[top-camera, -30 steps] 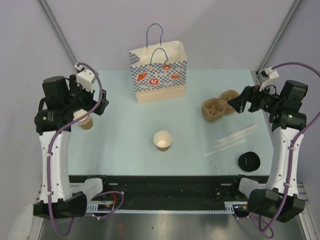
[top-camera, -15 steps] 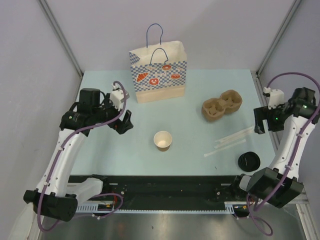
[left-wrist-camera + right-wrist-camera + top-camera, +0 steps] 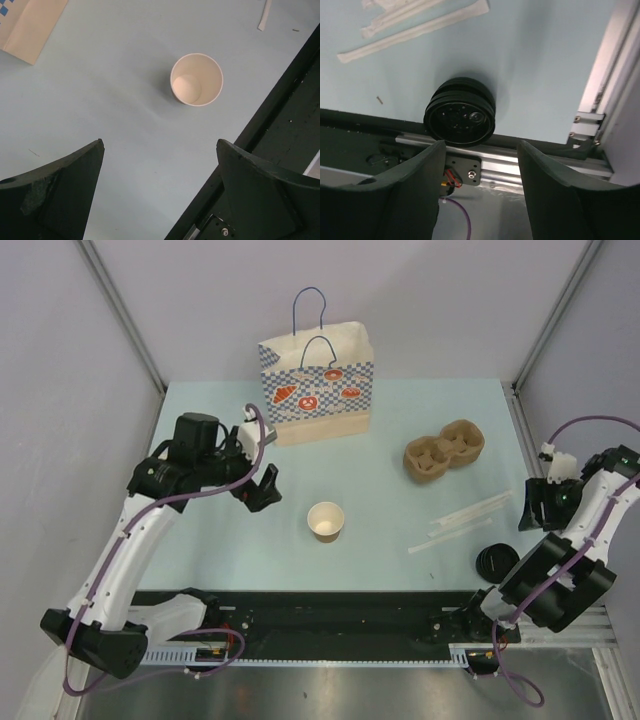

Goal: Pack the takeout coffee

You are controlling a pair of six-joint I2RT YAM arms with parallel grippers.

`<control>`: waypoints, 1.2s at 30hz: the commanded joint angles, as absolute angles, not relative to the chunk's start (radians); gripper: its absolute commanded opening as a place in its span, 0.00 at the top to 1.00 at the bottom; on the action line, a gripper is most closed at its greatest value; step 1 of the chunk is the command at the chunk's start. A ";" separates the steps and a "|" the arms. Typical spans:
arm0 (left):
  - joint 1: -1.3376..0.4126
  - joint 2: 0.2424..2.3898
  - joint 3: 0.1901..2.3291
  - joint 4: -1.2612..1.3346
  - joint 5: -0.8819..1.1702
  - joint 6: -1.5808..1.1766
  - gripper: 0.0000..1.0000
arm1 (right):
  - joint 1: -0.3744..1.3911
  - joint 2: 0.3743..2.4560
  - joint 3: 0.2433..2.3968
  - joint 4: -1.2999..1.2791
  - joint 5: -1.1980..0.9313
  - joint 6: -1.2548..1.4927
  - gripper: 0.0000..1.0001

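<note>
No cup with a black lid shows in any view. A lidless brown paper cup [image 3: 326, 521] stands open and empty at the middle of the table; it also shows in the left wrist view [image 3: 196, 80]. My left gripper [image 3: 265, 490] hangs open and empty just left of this cup, and in its own view [image 3: 160, 145] the cup lies ahead of the fingers. My right gripper [image 3: 535, 510] is open and empty at the right edge, above a stack of loose black lids [image 3: 497, 562], which also shows in the right wrist view [image 3: 460, 111]. The checked paper bag [image 3: 318, 390] stands upright at the back.
A brown pulp cup carrier [image 3: 444, 450] lies at the back right. Wrapped straws [image 3: 460, 520] lie between the carrier and the lids, also seen from the right wrist [image 3: 415, 30]. The bag's corner [image 3: 30, 25] shows at top left. The black front rail [image 3: 280, 120] borders the table.
My left arm has swung from the back left edge toward the middle cup. My right arm has drawn back from the carrier to the right edge over the lids.
</note>
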State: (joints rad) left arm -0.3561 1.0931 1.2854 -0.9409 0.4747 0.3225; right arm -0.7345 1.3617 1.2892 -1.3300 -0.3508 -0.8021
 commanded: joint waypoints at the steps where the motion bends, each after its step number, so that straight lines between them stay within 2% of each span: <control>1: -0.370 1.103 1.333 -0.979 0.473 0.340 0.00 | -0.733 1.355 1.209 -1.385 -0.330 -0.811 0.40; 11: -0.394 1.114 1.325 -1.032 0.437 0.364 0.00 | -0.729 1.307 1.052 -1.210 -0.279 -0.718 0.50; 15: -0.403 1.120 1.331 -1.040 0.430 0.364 0.01 | -0.729 1.310 0.997 -1.152 -0.285 -0.692 0.51; 23: -0.413 1.126 1.327 -1.042 0.413 0.360 0.00 | -0.730 1.327 0.966 -1.065 -0.284 -0.669 0.51; 26: -0.414 1.131 1.328 -1.043 0.405 0.364 0.00 | -0.730 1.348 0.965 -1.048 -0.287 -0.663 0.57; 36: -0.420 1.146 1.339 -1.043 0.394 0.365 0.01 | -0.726 1.393 0.959 -1.028 -0.285 -0.663 0.58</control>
